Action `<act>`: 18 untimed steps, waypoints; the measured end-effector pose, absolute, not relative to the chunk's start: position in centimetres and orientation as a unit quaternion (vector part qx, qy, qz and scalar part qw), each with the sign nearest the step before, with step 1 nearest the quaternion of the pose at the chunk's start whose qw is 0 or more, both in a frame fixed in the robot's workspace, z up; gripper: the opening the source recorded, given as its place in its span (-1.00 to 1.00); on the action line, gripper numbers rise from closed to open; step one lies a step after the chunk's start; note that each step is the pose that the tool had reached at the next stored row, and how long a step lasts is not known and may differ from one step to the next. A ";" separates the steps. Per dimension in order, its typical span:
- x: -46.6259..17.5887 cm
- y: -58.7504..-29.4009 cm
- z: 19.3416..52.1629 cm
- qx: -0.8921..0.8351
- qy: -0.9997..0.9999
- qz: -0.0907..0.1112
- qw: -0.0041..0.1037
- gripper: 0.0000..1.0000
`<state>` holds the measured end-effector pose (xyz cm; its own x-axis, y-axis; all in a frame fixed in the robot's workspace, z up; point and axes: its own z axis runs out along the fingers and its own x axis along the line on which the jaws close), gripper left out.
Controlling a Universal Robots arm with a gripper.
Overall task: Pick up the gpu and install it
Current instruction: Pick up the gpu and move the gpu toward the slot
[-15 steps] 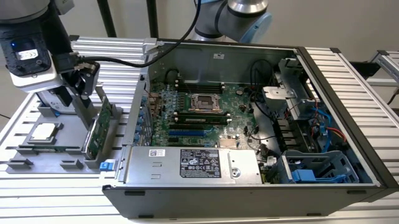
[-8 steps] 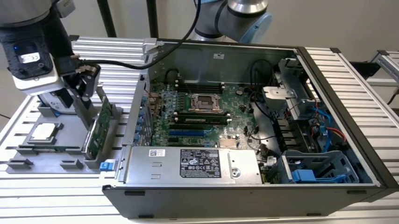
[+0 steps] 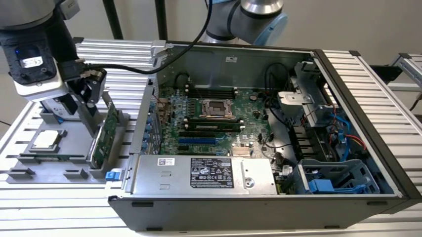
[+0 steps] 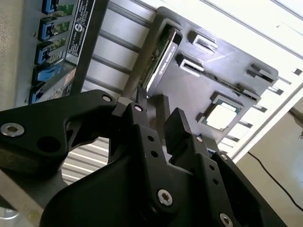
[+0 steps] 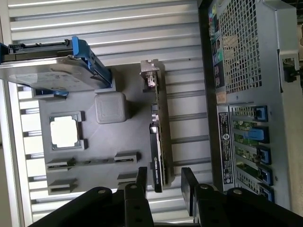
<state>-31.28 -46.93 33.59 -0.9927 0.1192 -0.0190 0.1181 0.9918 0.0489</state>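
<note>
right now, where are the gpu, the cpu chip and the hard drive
gpu [image 5: 158,142], first wrist view, on the long edge facing the camera
cpu chip [image 5: 64,131], first wrist view, middle of its silver lid
hard drive [image 5: 45,74], first wrist view, on its silver casing

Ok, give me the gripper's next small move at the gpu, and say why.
Probably close on the card, perhaps after easing down a little. In the first wrist view the gripper is open, with one finger on each side of the gpu. The gpu stands on edge in the gray tray. Whether a finger already touches it cannot be told, so close gently.
</note>
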 end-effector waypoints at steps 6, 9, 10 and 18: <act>-31.3 -46.9 33.3 0.059 0.998 0.024 0.011 1.00; -31.3 -46.9 33.1 0.059 0.998 0.024 0.011 1.00; -31.3 -46.9 33.0 0.059 0.998 0.024 0.011 1.00; -31.3 -46.9 32.6 0.059 0.998 0.024 0.011 1.00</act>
<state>-31.28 -46.93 32.59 -0.9927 0.1192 -0.0190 0.1182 0.9918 0.0488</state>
